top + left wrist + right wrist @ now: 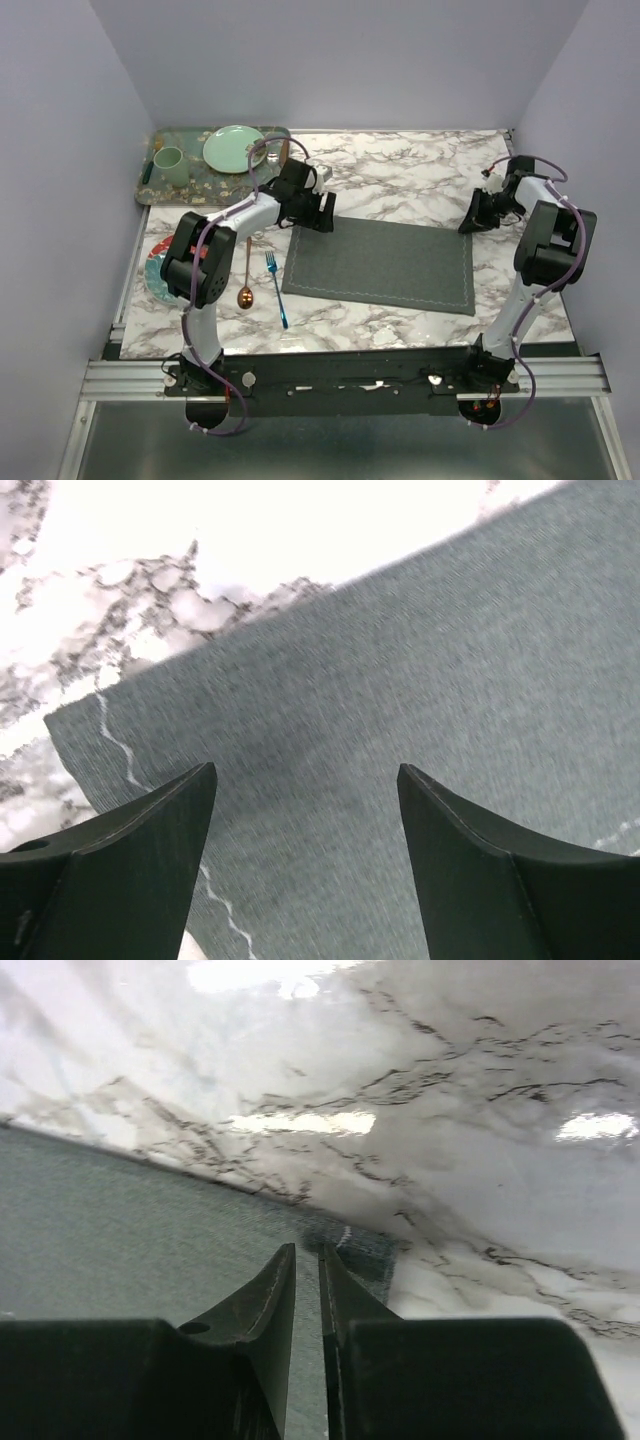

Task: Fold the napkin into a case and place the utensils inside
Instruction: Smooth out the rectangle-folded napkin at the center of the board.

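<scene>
1. The napkin [380,265] lay flat and unfolded at the middle of the bench [420,170], its long side running left to right.
2. The left tool [306,767] hung over the napkin's far left corner, jaws spread wide and holding nothing.
3. The right tool [307,1247] sat at the far right corner, jaws nearly closed. Whether cloth was pinched between them I could not tell.
4. The blue fork [277,290] and the copper spoon [246,272] lay side by side just left of the napkin.
</scene>
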